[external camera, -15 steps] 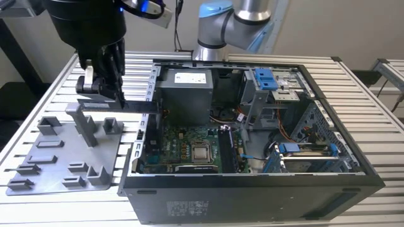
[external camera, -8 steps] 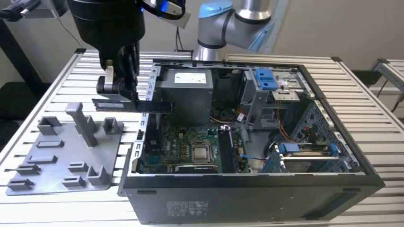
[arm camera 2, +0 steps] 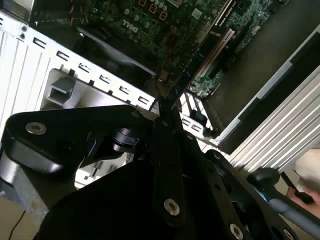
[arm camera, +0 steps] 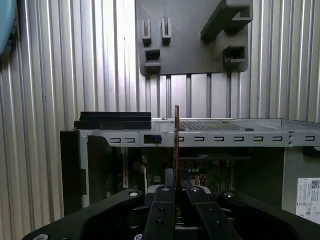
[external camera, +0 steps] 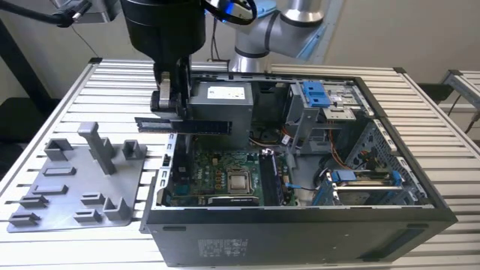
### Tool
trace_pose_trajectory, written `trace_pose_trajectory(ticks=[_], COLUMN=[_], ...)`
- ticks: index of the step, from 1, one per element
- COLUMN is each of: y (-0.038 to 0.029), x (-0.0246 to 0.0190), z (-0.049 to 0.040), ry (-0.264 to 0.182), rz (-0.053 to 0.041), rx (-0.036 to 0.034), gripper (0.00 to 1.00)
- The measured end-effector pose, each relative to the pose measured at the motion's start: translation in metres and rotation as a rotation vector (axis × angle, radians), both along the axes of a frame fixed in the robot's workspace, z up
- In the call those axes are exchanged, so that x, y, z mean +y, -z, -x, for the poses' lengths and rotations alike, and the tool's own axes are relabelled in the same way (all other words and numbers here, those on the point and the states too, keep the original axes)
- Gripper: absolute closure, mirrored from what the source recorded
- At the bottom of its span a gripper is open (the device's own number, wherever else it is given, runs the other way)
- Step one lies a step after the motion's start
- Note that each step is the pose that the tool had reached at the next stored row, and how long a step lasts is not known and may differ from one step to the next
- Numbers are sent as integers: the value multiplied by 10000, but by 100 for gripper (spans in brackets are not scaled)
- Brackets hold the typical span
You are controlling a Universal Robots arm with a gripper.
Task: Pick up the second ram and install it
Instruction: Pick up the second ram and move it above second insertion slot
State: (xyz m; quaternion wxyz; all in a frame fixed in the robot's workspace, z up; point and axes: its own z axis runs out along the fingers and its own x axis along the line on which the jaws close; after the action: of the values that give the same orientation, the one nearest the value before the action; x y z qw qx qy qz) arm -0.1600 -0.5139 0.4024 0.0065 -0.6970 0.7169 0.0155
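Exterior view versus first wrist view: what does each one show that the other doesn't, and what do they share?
Exterior view: the arm, the CPU on the motherboard, and the ram side-on, level over the case wall. First wrist view: the ram edge-on, a thin line in the shut gripper. Both: ram, gripper, grey tray, open case.

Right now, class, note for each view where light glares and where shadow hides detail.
Exterior view: even light, table slats bright, case interior dimmer. First wrist view: glare streaks the slats, and the case interior goes dark behind the ram. Second wrist view: the jaws are a black silhouette; the slats burn white.
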Motion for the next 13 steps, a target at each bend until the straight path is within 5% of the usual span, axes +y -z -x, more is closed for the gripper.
trace_pose_trajectory(ticks=[13], y=[0], x=[0], z=[-535], ry=[-1], rz=[-19], rx=[27], gripper=[86])
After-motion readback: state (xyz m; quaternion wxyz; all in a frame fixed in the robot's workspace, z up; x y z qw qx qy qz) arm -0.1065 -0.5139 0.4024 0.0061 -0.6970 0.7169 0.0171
